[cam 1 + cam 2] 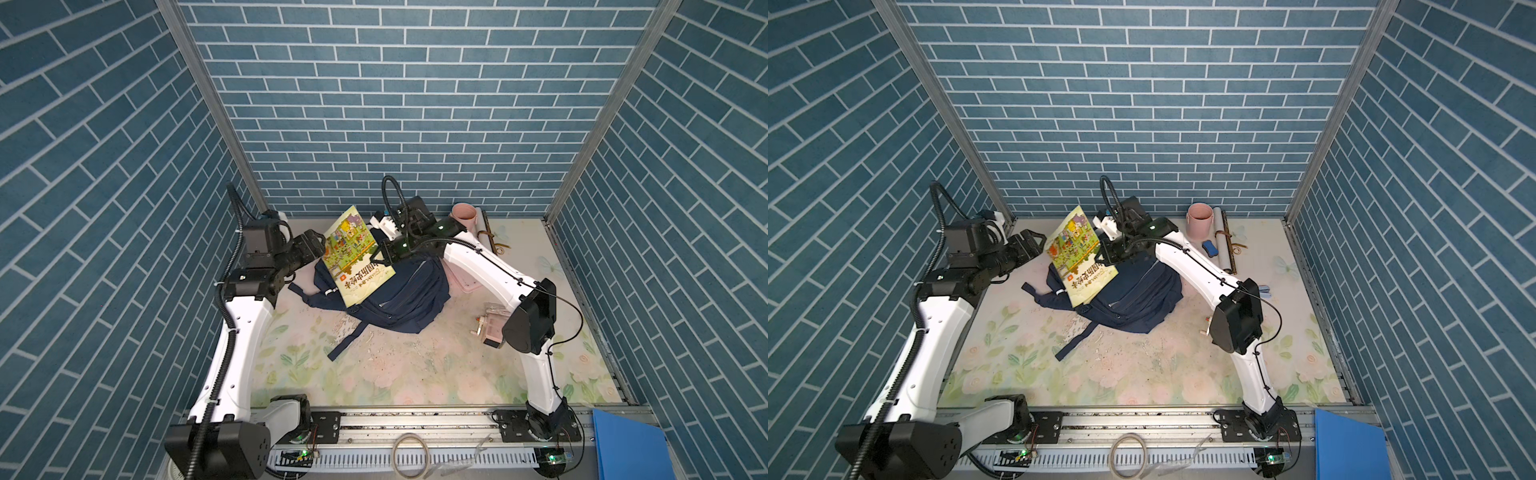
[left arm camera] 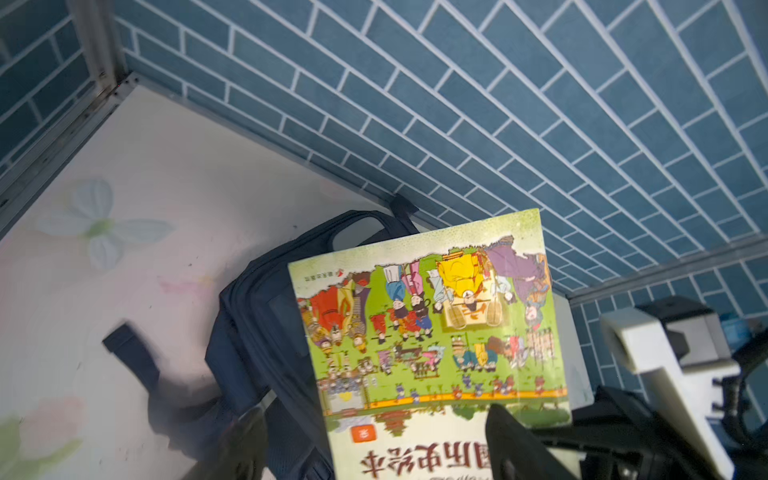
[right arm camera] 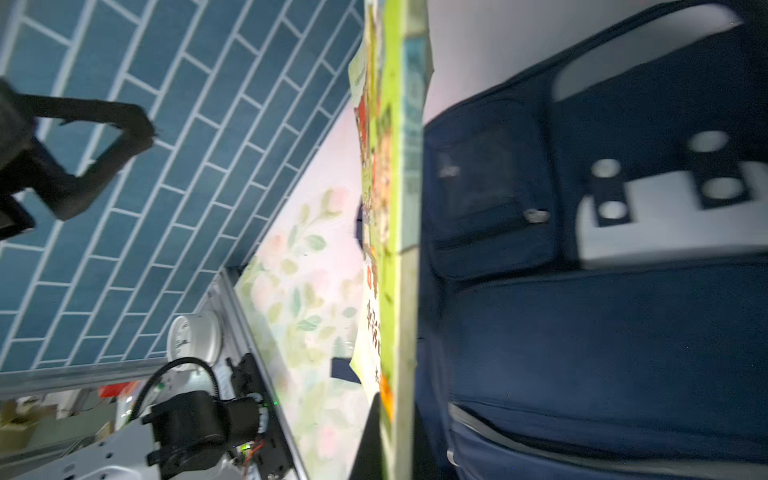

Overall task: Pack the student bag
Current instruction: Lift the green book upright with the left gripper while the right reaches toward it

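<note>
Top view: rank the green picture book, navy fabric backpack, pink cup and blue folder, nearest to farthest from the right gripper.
1. Green picture book: clamped by the right gripper at its right edge.
2. Navy fabric backpack: directly beneath the gripper, centre.
3. Pink cup: at the back, to the right.
4. Blue folder: far front right corner.
</note>
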